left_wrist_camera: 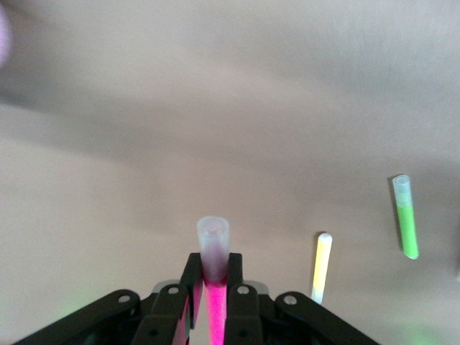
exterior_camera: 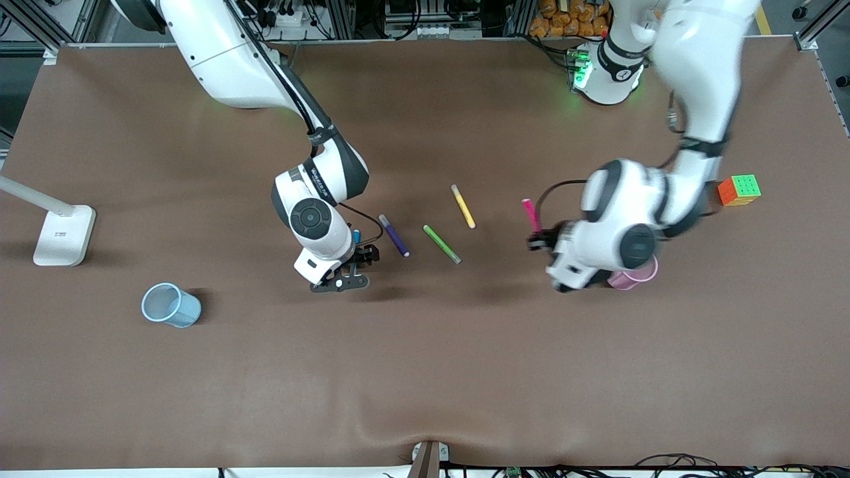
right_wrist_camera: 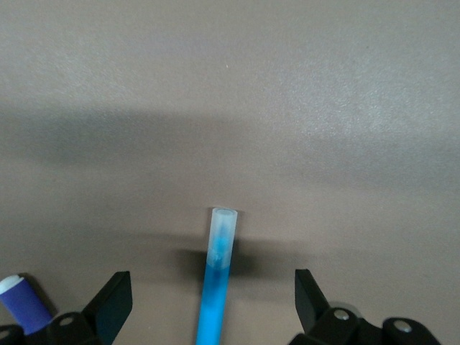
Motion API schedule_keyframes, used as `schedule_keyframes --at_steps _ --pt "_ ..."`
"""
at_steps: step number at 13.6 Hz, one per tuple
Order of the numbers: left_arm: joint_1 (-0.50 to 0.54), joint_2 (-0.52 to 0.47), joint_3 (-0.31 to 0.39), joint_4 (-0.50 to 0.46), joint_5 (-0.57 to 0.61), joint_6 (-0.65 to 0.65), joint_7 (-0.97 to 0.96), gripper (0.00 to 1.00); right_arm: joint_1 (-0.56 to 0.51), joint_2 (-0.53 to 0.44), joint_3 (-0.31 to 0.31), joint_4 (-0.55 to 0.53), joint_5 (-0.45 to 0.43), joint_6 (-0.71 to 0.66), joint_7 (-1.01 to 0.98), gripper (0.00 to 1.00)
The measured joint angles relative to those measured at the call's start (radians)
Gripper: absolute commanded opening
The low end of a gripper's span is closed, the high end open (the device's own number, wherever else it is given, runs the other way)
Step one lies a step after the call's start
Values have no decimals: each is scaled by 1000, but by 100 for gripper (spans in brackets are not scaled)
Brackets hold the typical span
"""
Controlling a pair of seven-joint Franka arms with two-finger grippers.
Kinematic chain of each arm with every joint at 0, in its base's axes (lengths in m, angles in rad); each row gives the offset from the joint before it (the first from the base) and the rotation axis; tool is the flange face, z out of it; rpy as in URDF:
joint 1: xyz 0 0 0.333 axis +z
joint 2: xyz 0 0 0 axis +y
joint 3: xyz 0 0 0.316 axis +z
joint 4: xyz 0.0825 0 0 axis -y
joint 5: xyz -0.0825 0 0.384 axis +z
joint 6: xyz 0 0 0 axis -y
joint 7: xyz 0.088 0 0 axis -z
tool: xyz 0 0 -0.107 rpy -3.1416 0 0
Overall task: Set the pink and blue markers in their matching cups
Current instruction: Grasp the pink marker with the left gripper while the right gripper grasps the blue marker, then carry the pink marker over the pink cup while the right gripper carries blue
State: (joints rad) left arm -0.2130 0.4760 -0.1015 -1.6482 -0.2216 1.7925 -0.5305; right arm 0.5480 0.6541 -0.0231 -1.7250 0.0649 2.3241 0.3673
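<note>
The left gripper (left_wrist_camera: 213, 302) is closed tightly on the pink marker (left_wrist_camera: 213, 251), which it holds near one end so that the greyish tip sticks out past the fingers; in the front view this marker (exterior_camera: 531, 216) is up in the air, well to the left of the pink cup (exterior_camera: 637, 273), which stands partly hidden under the left arm's wrist. I think the grip near the end leaves most of the marker free to go down into the cup. The right gripper (right_wrist_camera: 212, 305) has its fingers wide apart, one on each side of the blue marker (right_wrist_camera: 218, 277), which lies flat on the table, so it seems ready to close on it. The blue cup (exterior_camera: 170, 305) stands well apart, toward the right arm's end of the table and nearer to the front camera. The purple marker (exterior_camera: 394, 235), green marker (exterior_camera: 441, 243) and yellow marker (exterior_camera: 463, 206) lie between the two arms, untouched.
</note>
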Motion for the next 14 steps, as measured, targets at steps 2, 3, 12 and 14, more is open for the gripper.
schedule_keyframes --at_steps 2,3,12,14 --pt "78 -19 1 65 5 -93 7 0 0 14 0 0 0 0 0 100" --pt "109 -26 2 82 6 -109 18 0 0 21 0 0 0 1 0 100" --pt "283 -89 4 103 170 -67 2 0 0 39 0 0 0 41 1 100" --pt "331 -85 4 97 171 -43 -7 0 0 40 0 0 0 41 1 100"
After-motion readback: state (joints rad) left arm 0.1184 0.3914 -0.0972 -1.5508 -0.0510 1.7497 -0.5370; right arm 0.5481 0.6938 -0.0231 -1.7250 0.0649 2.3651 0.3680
